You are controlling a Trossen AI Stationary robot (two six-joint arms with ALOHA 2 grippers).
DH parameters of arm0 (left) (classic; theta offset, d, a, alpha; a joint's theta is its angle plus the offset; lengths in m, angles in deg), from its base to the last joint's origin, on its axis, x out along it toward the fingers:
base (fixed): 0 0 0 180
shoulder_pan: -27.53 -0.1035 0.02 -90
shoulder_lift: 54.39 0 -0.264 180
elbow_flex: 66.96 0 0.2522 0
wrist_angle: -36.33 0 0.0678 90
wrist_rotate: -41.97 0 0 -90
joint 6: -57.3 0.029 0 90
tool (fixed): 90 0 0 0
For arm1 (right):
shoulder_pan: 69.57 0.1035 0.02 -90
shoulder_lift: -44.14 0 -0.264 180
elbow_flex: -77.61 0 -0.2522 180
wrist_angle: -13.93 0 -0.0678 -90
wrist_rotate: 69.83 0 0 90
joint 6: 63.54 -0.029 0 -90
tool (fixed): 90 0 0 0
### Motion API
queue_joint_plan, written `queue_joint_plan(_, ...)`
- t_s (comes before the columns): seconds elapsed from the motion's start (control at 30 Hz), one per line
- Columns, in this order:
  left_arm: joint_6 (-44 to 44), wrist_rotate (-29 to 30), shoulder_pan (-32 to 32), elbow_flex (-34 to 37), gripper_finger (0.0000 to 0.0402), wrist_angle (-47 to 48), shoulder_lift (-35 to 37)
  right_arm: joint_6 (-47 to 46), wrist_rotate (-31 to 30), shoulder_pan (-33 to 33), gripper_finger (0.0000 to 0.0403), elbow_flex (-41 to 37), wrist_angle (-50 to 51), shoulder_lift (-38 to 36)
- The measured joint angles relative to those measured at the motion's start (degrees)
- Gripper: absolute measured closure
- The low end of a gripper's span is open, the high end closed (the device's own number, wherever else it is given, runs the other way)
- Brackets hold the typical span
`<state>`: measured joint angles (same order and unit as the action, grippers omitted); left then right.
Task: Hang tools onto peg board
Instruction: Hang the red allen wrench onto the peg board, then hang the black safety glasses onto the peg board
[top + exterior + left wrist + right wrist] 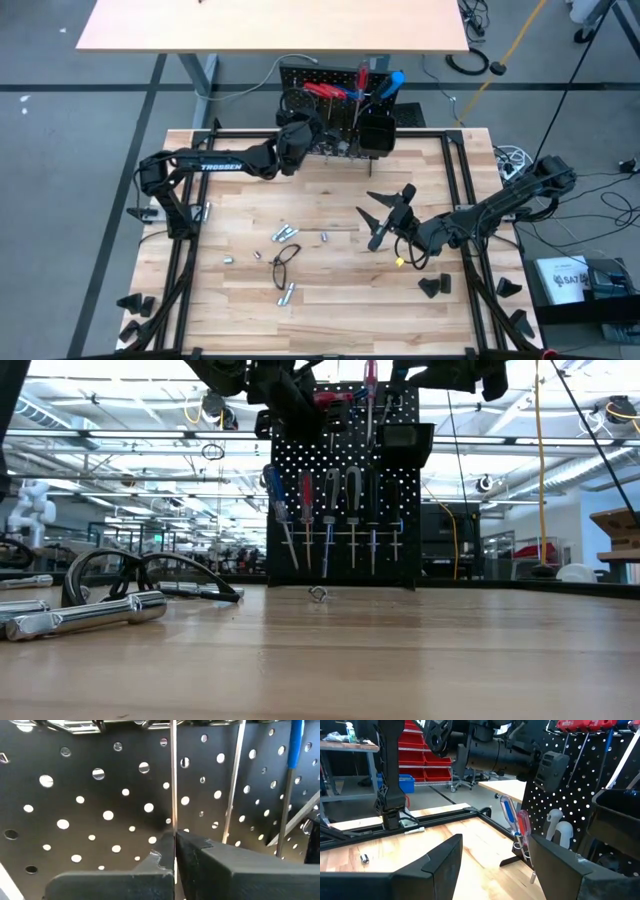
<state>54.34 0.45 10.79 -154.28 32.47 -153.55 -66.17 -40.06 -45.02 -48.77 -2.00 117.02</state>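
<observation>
One thin screwdriver shaft (173,795) clamped in left pincer (174,851), against peg board (100,810)

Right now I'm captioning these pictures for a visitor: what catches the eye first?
The upright black peg board at the table's far edge, already hung with tools. The left gripper is pressed up against it, shut on a thin metal shaft. The right gripper hovers open mid-table.

- One peg board (335,105) is seen.
- Six screwdrivers (328,510) are counted hanging in a row on it.
- Two black blocks (434,286) are seen near the right arm.
</observation>
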Motion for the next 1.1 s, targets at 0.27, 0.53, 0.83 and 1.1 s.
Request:
queue_joint_plan(0.27,0.3,-0.7,0.1,0.2,0.0324,2.7,-1.1,-0.2,0.0,0.0,0.0181,0.0,0.1,0.0)
queue_joint_plan(0.53,0.4,2.8,1.1,0.2,0.024,11.2,0.3,-0.8,0.1,0.0,0.0181,0.0,1.4,0.0)
queue_joint_plan(0.83,5.5,5.8,9.0,0.2,0.0178,13.9,4.9,-0.8,0.1,0.0,0.0181,0.0,1.6,0.0)
queue_joint_plan(1.1,9.3,13.7,20.2,0.1,0.0173,27.5,11.5,0.9,0.2,-0.1,0.0181,0.0,2.2,0.0)
